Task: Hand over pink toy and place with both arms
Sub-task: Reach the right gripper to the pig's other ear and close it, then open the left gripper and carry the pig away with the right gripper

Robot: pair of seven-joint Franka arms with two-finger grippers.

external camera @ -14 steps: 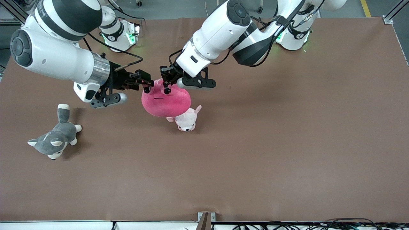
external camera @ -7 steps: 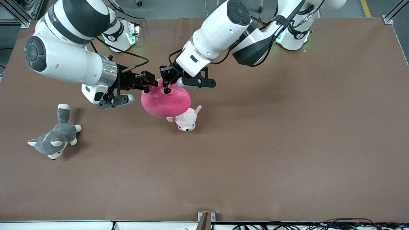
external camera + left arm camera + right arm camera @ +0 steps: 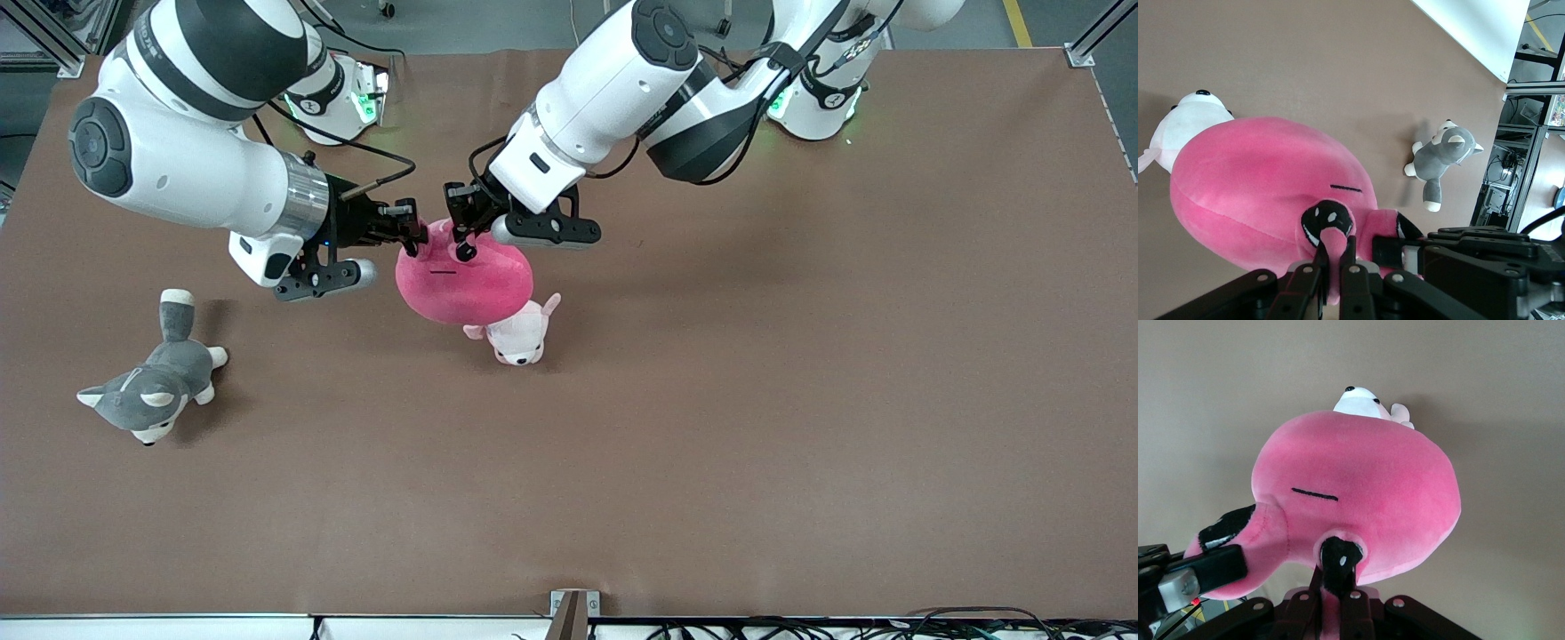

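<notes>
While the left pincer (image 3: pixel 462 238) stays clamped on the pink toy (image 3: pixel 467 284), the right pincer (image 3: pixel 414 233) — previously spread — has clenched on it.

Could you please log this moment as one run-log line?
phase: handover | left gripper: shut on pink toy eye bump | right gripper: shut on other eye bump | pink toy: above piglet plush

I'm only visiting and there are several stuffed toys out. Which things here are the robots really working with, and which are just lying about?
In use:
- pink toy, held up over the table
- left gripper, shut on one eye bump
- right gripper, shut on the other eye bump

Lying about:
- piglet toy, partly under the pink toy
- grey husky toy, toward the right arm's end
</notes>
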